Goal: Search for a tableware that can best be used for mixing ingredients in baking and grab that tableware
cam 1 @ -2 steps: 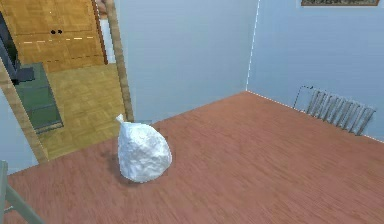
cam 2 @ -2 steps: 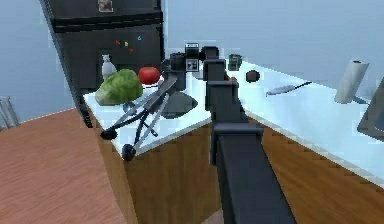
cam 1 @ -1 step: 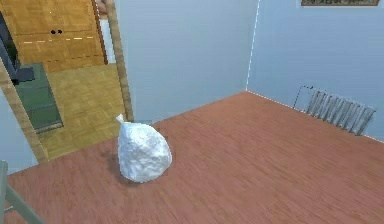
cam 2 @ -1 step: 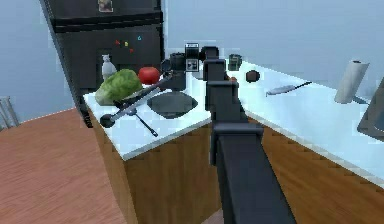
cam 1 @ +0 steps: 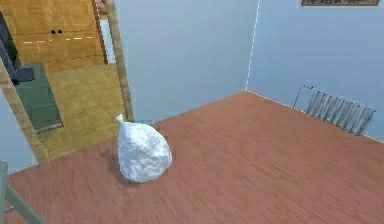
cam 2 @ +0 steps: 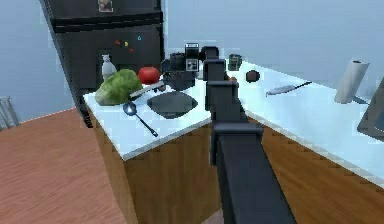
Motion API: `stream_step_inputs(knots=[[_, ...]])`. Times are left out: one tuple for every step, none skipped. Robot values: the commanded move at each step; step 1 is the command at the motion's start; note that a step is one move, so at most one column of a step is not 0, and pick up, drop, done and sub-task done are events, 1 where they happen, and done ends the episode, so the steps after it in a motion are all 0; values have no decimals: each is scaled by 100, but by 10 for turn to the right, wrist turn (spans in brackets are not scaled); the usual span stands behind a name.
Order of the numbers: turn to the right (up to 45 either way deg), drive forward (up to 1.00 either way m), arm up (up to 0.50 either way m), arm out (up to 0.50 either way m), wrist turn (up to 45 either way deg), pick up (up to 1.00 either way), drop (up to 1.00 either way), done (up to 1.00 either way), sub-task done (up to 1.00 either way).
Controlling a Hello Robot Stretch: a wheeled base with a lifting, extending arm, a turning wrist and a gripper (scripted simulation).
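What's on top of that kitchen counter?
Green lettuce, a red tomato, a spoon, a white bottle and a paper towel roll. The arm covers the counter's middle; what lies behind is hidden.

Dark shallow dish (cam 2: 172,104), upright, on pale countertop (cam 2: 300,112) near red tomato (cam 2: 149,74).

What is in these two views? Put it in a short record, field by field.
floor: white bag on wood boards
side wall: slatted rack
doorway: wooden cabinets beyond it
counter: dark shallow dish, ladle, lettuce, tomato, bottle, paper roll
behind counter: black fridge
arm: reaches out over the counter
pincer: near the dark dish; cannot tell whether it holds anything
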Motion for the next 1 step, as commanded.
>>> stream_step_inputs(knots=[[0, 0, 0, 0, 240, 0, 0, 0, 0]])
